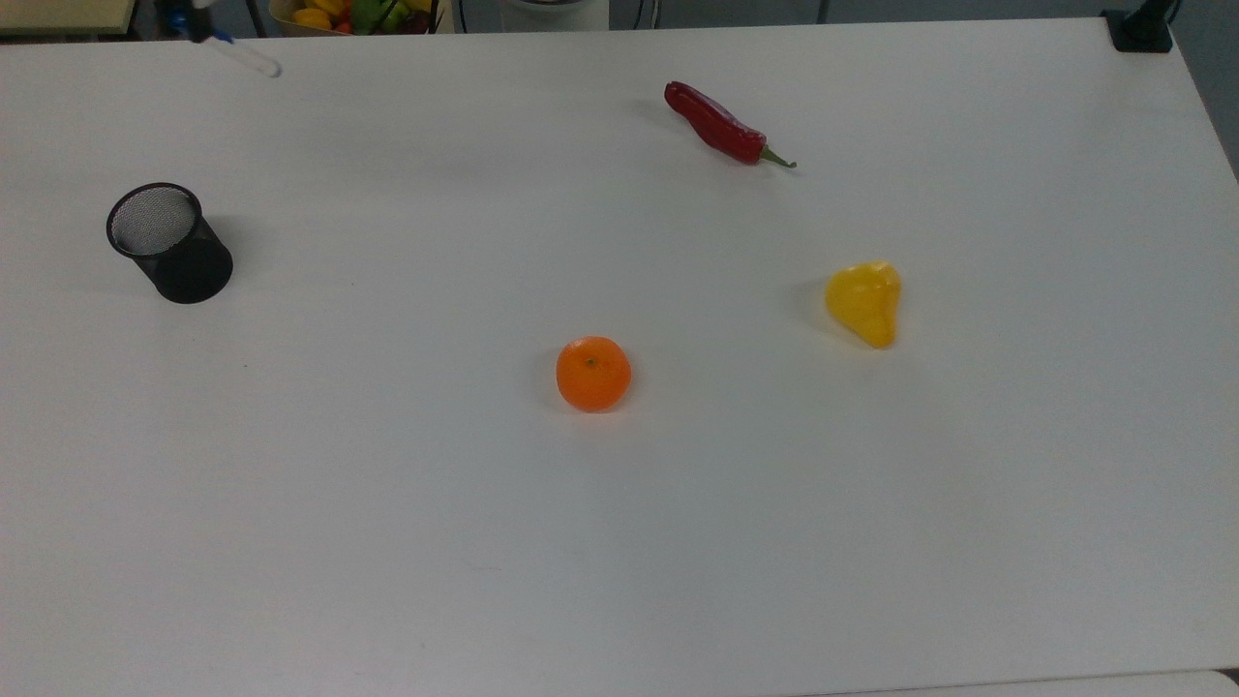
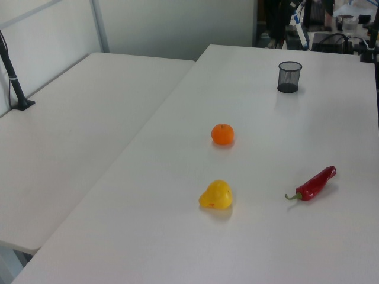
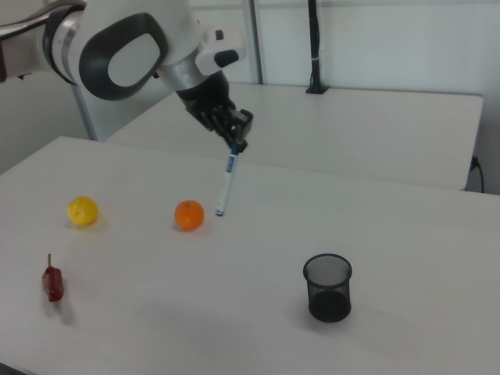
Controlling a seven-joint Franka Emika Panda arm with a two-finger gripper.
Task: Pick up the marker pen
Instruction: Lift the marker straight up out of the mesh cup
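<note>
My gripper [image 3: 234, 139] is shut on the capped top end of the marker pen [image 3: 226, 185]. The pen is a slim white barrel with blue ends, and it hangs tilted high above the table. In the top view the marker pen [image 1: 248, 57] sits near the upper left edge, well clear of the black mesh cup [image 1: 169, 243]. In the left view the marker pen [image 2: 301, 33] shows above and behind the cup [image 2: 289, 77]. The cup [image 3: 327, 287] stands upright with nothing in it.
An orange [image 1: 593, 374] lies mid-table, with a yellow pear-shaped fruit [image 1: 864, 302] off to the top view's right. A red chili [image 1: 721, 124] lies near the far edge. A basket of fruit [image 1: 353, 14] stands beyond the table [image 1: 619, 542].
</note>
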